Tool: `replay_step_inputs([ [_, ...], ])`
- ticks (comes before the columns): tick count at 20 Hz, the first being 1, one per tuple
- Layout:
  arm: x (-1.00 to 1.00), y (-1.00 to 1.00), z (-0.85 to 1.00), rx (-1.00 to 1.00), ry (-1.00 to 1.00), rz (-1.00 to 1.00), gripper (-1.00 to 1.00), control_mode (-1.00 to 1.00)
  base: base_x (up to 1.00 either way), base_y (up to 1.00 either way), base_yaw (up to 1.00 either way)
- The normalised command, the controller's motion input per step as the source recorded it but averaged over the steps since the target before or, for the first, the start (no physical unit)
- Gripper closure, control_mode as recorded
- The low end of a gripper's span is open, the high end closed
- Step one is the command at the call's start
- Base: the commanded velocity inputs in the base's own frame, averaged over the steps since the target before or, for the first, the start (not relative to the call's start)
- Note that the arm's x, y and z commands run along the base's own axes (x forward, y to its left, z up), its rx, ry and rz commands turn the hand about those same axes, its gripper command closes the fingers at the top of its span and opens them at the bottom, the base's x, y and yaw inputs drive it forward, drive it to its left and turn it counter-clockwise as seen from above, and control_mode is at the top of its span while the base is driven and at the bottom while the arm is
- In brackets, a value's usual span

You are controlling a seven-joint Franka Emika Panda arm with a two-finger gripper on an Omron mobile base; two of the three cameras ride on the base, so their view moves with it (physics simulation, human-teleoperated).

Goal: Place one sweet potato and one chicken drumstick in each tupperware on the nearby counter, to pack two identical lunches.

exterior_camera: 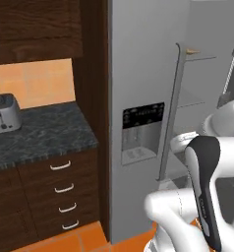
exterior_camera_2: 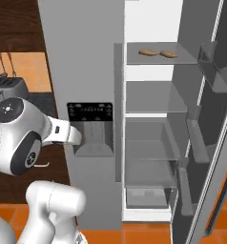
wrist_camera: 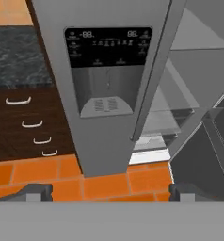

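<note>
Orange floor tiles and a grey fridge fill the background, its right door swung open. Two brownish foods, too small to identify, lie on the top shelf at upper centre of the right base view. The pincer hangs empty, jaws wide, low before the dispenser. Reaching up, the arm could clip the door edge. The dark worktop at left carries a toaster.
</note>
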Motion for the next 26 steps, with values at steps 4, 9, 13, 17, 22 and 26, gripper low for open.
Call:
replay_step_inputs([
  [4, 0.00, 0.00, 0.00, 0.00, 0.00, 0.00, -1.00, 1.00, 0.39, -0.49, 0.01],
  [9, 0.00, 0.00, 0.00, 0.00, 0.00, 0.00, -1.00, 1.00, 0.45, 0.00, 0.05],
  [13, 0.00, 0.00, 0.00, 0.00, 0.00, 0.00, -1.00, 1.00, 0.60, -0.44, 0.09],
  [17, 0.00, 0.00, 0.00, 0.00, 0.00, 0.00, -1.00, 1.00, 0.74, -0.44, 0.26],
  [22, 0.00, 0.00, 0.00, 0.00, 0.00, 0.00, -1.00, 1.00, 0.39, -0.45, 0.16],
  [26, 0.00, 0.00, 0.00, 0.00, 0.00, 0.00, -1.00, 1.00, 0.26, -0.55, 0.01],
])
